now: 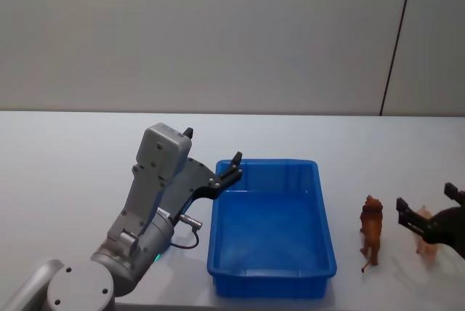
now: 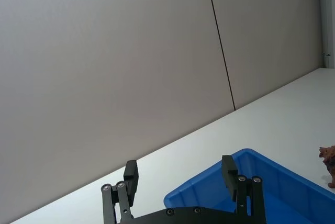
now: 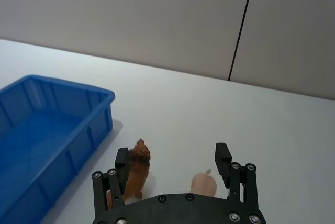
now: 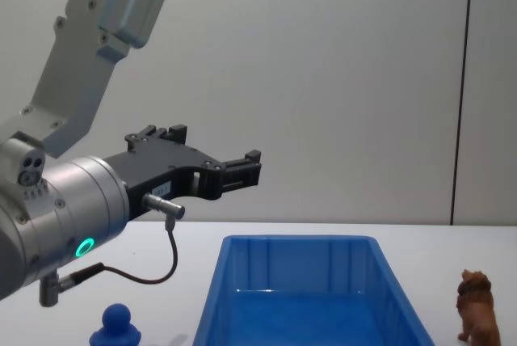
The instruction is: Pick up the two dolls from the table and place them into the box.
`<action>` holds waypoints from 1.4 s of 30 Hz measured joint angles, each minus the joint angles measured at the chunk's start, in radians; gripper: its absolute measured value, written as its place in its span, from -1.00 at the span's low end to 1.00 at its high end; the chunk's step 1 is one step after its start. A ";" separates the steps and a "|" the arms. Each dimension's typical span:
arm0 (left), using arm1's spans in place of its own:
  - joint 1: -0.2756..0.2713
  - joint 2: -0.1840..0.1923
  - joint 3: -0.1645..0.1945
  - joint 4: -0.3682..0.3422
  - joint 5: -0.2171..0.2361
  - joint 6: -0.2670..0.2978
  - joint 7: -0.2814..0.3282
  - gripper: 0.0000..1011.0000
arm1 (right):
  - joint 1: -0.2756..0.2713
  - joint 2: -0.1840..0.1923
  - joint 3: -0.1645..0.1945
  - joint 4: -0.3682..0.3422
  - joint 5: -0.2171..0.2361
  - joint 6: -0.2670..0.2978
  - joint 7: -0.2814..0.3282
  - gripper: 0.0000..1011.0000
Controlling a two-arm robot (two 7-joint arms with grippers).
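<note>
The blue box [image 1: 269,232] stands on the white table [image 1: 65,173]. The brown lion doll [image 1: 371,232] stands upright just right of it, also in the right wrist view [image 3: 138,167]. The blue doll [image 4: 117,326] with its ball head sits on the table left of the box, under my left arm. My left gripper [image 1: 212,145] hovers open and empty above the box's far left corner. My right gripper [image 1: 429,203] is open and low to the table right of the lion. Its fingers [image 3: 122,161] straddle the lion and a small peach figure, touching neither.
The small peach toy figure [image 1: 426,243] lies on the table right of the lion, under my right gripper. A grey wall with a dark vertical seam [image 1: 397,42] rises behind the table. Bare tabletop stretches beyond the box and to the far left.
</note>
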 joint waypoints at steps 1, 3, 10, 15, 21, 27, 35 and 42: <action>0.000 0.000 0.000 0.000 0.000 0.000 0.000 0.98 | -0.002 0.001 0.000 0.001 -0.002 0.002 0.000 0.98; 0.000 0.000 0.000 0.000 0.000 0.000 0.000 0.98 | -0.005 0.002 0.000 0.003 -0.008 0.006 -0.001 0.98; 0.000 0.000 0.000 0.000 0.000 0.000 0.000 0.98 | -0.018 0.007 0.001 0.014 -0.032 0.023 -0.008 0.98; 0.000 0.000 0.000 0.000 0.000 0.000 0.000 0.98 | -0.021 0.007 0.000 0.021 -0.041 0.034 -0.016 0.98; 0.000 0.000 0.000 0.000 0.000 0.000 0.000 0.98 | -0.021 0.002 -0.001 0.032 -0.045 0.055 -0.026 0.98; 0.000 0.000 0.000 0.000 0.000 0.000 0.000 0.98 | -0.012 -0.008 -0.003 0.049 -0.044 0.085 -0.032 0.98; 0.000 0.000 0.000 0.000 0.000 0.000 0.000 0.98 | 0.005 -0.026 -0.010 0.076 -0.042 0.121 -0.038 0.98; 0.000 0.000 0.000 0.000 0.000 0.000 0.000 0.98 | 0.024 -0.043 -0.017 0.105 -0.045 0.146 -0.046 0.98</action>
